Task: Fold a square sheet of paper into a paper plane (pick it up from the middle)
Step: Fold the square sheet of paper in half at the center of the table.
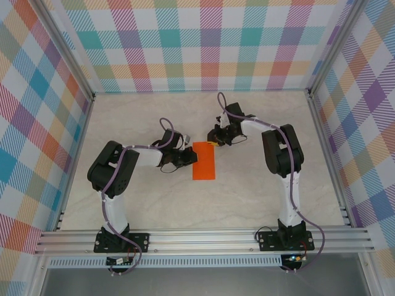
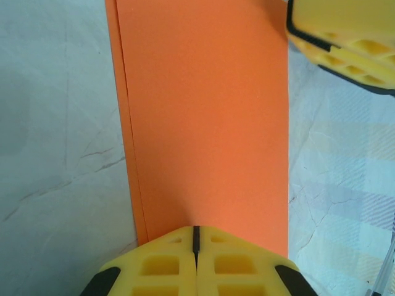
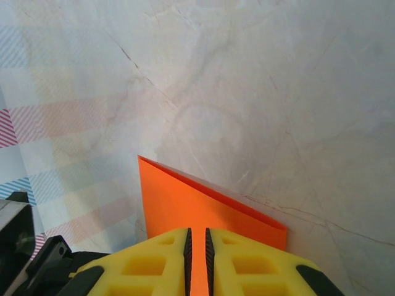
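The square sheet of paper, bright orange, lies on the table folded in half into a long rectangle, not a plane shape. Its two layers sit slightly offset along one long edge. My left gripper is shut, its yellow tips resting on the middle of the sheet's left long side. My right gripper is at the sheet's far right corner. Its jaws stand narrowly apart, and orange paper shows through the gap. One right finger hangs over that corner.
The pale marble tabletop surrounds the sheet. Checked walls close in the back and sides, and an aluminium rail runs along the near edge. Both arms reach inward and meet near the middle.
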